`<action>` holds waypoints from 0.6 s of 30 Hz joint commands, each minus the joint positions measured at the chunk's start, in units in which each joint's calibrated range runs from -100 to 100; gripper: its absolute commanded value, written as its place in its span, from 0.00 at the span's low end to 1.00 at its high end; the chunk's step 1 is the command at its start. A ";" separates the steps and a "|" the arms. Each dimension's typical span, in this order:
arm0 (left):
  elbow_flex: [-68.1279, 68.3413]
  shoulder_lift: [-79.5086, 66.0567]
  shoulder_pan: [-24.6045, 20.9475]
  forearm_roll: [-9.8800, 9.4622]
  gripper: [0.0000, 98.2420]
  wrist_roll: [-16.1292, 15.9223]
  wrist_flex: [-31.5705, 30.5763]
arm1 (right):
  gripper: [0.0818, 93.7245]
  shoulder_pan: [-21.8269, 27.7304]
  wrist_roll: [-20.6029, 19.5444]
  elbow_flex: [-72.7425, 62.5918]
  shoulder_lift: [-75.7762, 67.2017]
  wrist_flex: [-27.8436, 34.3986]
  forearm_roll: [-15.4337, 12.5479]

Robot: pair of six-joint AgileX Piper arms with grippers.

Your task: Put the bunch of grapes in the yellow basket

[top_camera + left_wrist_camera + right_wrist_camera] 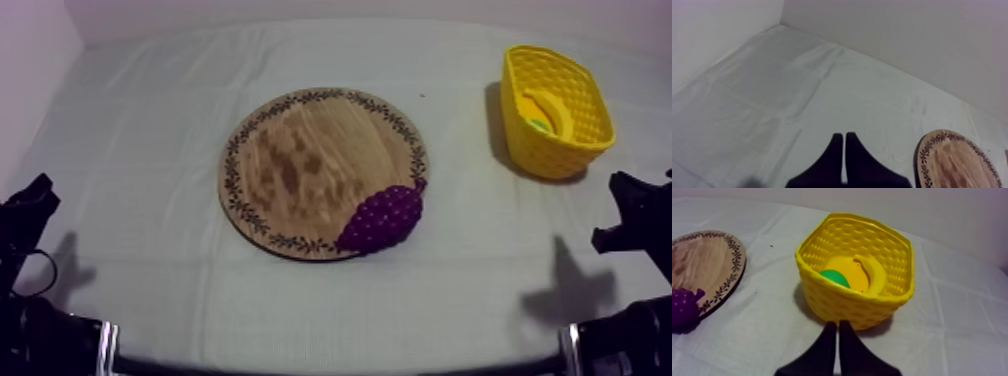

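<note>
The bunch of grapes (381, 219) lies at the near right edge of the wooden board (300, 160), partly over its patterned rim. We judge the task unstarted: pickup, carry and release all remain. The yellow basket (548, 150) stands well apart, at the far right of the worktop (150, 100), and holds a banana (549, 108). Our left claw (844, 142) and right claw (838, 330) each have fingers together, holding nothing. We read no brand, label or writing.
</note>
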 commanded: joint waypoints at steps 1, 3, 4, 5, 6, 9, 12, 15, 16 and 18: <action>0.04 0.03 -0.01 0.01 0.00 0.00 0.03 | 0.00 0.02 0.03 0.05 -0.02 0.01 -0.02; 0.04 0.03 -0.01 0.01 0.00 0.00 0.03 | 0.00 0.02 0.03 0.05 -0.02 0.01 -0.02; 0.04 0.03 -0.01 0.01 0.00 0.00 0.03 | 0.00 0.02 0.03 0.05 -0.02 0.01 -0.02; 0.04 0.03 -0.01 0.01 0.00 0.00 0.03 | 0.00 0.02 -0.04 0.05 -0.02 0.01 -0.02; 0.04 0.03 -0.01 0.01 0.00 0.00 0.03 | 0.00 -0.07 -0.22 0.05 -0.02 0.01 -0.02; 0.04 0.03 -0.01 0.01 0.00 0.00 0.03 | 0.01 -1.44 0.34 0.05 -0.02 0.95 0.05; 0.04 0.03 -0.01 0.01 0.00 0.00 0.03 | 0.03 -2.51 1.03 -0.07 -0.02 2.56 0.43; 0.04 0.03 -0.01 0.01 0.00 0.00 0.03 | 0.02 -3.05 0.69 -0.04 -0.02 2.88 1.06; 0.04 0.03 -0.01 0.01 0.00 0.00 0.03 | 0.01 -3.16 0.16 -0.01 -0.02 2.89 1.35; 0.04 0.03 -0.01 0.01 0.00 0.00 0.03 | 0.01 -3.32 -0.58 -0.16 -0.02 3.26 1.86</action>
